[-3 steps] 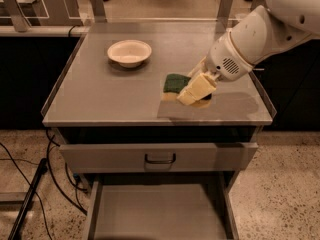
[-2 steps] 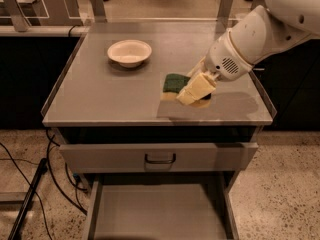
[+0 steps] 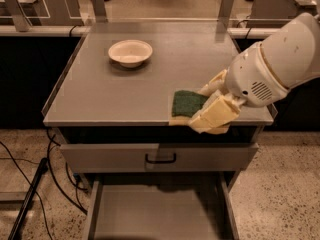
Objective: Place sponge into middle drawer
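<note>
Camera view: the gripper (image 3: pixel 201 109) is seen at the front-right edge of the grey countertop (image 3: pixel 150 84), carried by the white arm housing (image 3: pixel 272 66) that comes in from 3 o'clock. Its pale fingers (image 3: pixel 216 113) are closed on the right end of the sponge (image 3: pixel 187 103), one above and one below. The sponge is held green face up at the counter's front lip, with pale foam visible along its lower edge; whether it rests on the surface cannot be told. A white bowl (image 3: pixel 130 52) is set upright on the counter at 11 o'clock from the sponge, well apart from it. The drawer front with the dark loop handle (image 3: pixel 161 158) is shut, at 6 o'clock from the sponge. Below that, the middle drawer (image 3: pixel 155 214) is pulled out, with its flat grey floor exposed. Dark cables (image 3: pixel 30 184) are seen on the floor at 8 o'clock from the cabinet.
</note>
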